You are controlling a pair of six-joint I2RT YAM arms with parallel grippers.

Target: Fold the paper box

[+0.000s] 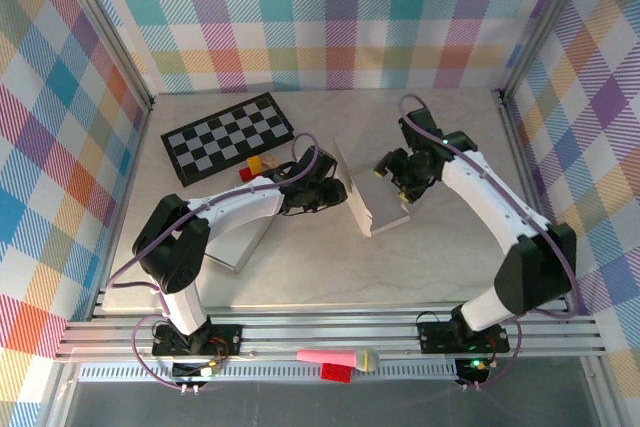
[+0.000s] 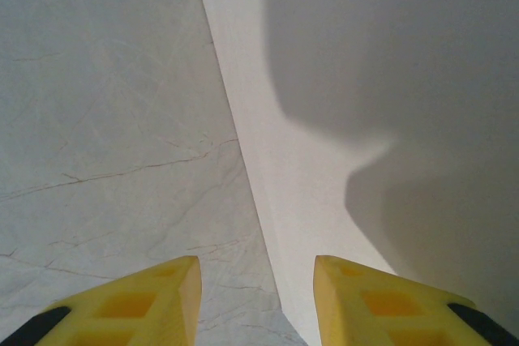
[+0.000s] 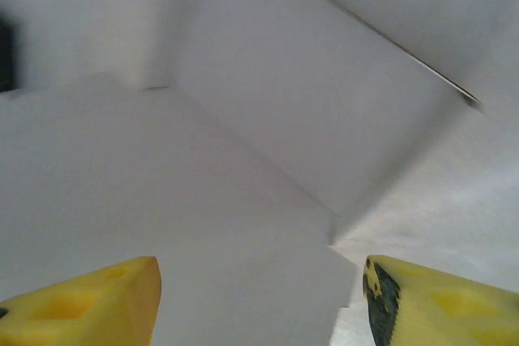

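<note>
White paper box (image 1: 372, 202) is noted on the surface (image 1: 300, 267), right of the checkerboard (image 1: 228, 137), long axis near-to-far. Its raised panel edge is straddled by part-open left fingers (image 2: 146, 301), unclamped; right fingers (image 3: 89, 301), spread wide, are held opposite.

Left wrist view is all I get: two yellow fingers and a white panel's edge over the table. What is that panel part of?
Observer: The box, near the centre of the top view; the panel is the raised wall on its left side.
Operator: Where is the other arm?
Observer: The right gripper is at the box's opposite side, jaws open over its white inside.
Operator: Anything else nearby?
Observer: A checkerboard lies behind the left gripper, with small red and yellow blocks beside it.
</note>
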